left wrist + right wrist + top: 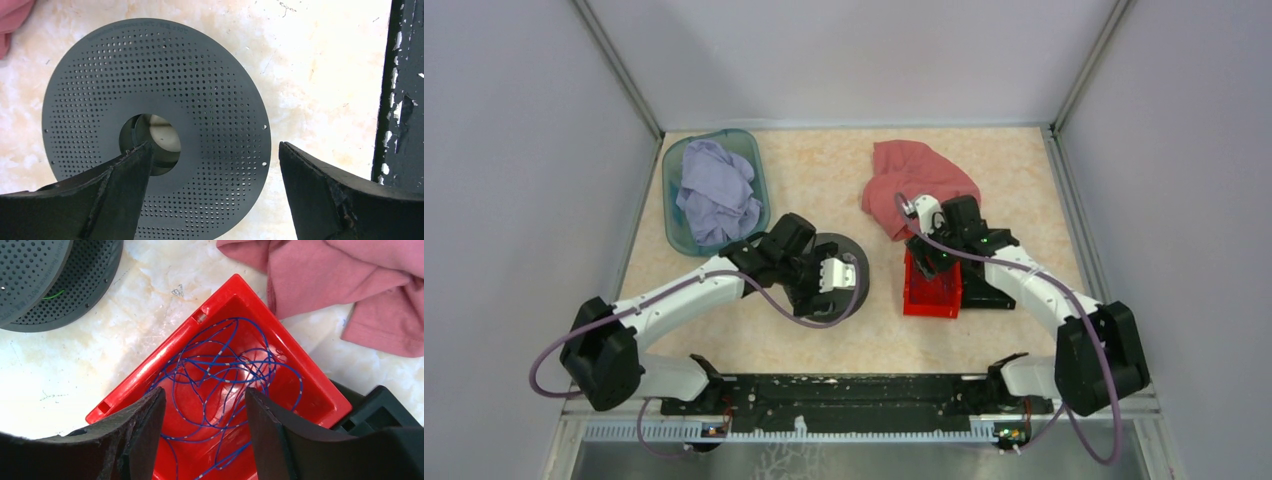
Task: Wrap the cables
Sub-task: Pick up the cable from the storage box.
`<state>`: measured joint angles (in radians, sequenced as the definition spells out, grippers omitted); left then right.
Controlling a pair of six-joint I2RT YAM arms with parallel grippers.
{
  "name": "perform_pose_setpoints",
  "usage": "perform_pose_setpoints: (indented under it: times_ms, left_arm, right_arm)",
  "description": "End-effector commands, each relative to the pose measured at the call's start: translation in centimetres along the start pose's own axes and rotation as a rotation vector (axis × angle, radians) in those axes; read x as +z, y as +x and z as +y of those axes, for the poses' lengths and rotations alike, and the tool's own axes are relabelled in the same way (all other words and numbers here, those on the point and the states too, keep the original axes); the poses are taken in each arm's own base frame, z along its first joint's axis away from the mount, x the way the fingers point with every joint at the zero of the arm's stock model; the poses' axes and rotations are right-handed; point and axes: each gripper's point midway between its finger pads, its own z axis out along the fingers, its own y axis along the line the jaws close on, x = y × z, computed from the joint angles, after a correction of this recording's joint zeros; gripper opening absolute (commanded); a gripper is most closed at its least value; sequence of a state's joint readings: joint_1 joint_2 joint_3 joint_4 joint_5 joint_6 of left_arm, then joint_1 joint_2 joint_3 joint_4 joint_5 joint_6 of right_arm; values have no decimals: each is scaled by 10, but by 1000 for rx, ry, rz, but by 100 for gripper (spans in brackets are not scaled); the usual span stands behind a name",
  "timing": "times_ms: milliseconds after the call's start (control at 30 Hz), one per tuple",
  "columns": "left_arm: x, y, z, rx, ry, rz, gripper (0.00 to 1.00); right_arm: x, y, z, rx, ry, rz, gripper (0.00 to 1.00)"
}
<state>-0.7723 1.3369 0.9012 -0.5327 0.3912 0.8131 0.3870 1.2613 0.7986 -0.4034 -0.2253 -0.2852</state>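
Observation:
The cables (220, 365) are thin blue wire with white marks, lying in loose tangled loops inside a red bin (165, 360), (932, 295). Just above those loops hangs my right gripper (205, 395), (929, 255), open, with nothing pinched between its fingers. A black perforated round spool (200, 100), (856, 290) lies flat on the table left of the bin. Over the spool's near half stands my left gripper (214, 150), (842, 275), wide open and empty. One fingertip (135, 165) of that left gripper sits over the spool's centre hole.
A pink cloth (914, 185) lies behind the red bin. A teal basin (669, 205) with a lavender cloth (716, 190) stands at the back left. A black bin (380, 410) adjoins the red bin's right side. A black rail (854, 395) runs along the near edge.

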Motion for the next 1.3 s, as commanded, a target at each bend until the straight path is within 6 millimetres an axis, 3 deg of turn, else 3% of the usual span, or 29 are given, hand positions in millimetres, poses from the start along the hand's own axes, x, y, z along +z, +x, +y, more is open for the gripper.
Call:
perform_pose_setpoints:
  times_ms: [0,200,267,433,500,600,833,1000,1133,1267]
  left_arm:
    - [-11,-10,4,31,-24,-25,100]
    - [-12,-9,8,2,-37,-31,100]
    - [-12,-10,8,0,-42,-40,100]
    - [-16,-17,18,1,-79,-58,100]
    - [-22,-23,28,-15,-108,-71,100]
    - [-37,-37,47,-35,-157,-104,100]
    - [-90,-78,99,-144,-244,-316,100]
    - [-121,-114,121,-179,-272,-449,100]
    - [-143,-152,131,-187,-258,-568,100]
    - [-165,-189,134,-181,-194,-666,100]
  right_arm:
    - [14,-8,2,-18,6,-23,57]
    - [30,-10,-4,-26,30,-26,40]
    - [31,-12,-6,-29,36,-34,30]
    - [8,-34,-11,-56,78,-101,2]
    - [-12,-50,-10,-71,87,-149,0]
    - [-57,-90,-13,-101,125,-263,0]
    - [-168,-188,-14,-155,193,-524,0]
    - [-240,-253,-5,-208,191,-713,0]
    - [-269,-287,19,-247,66,-803,0]
    - [-269,-302,48,-310,-121,-820,0]
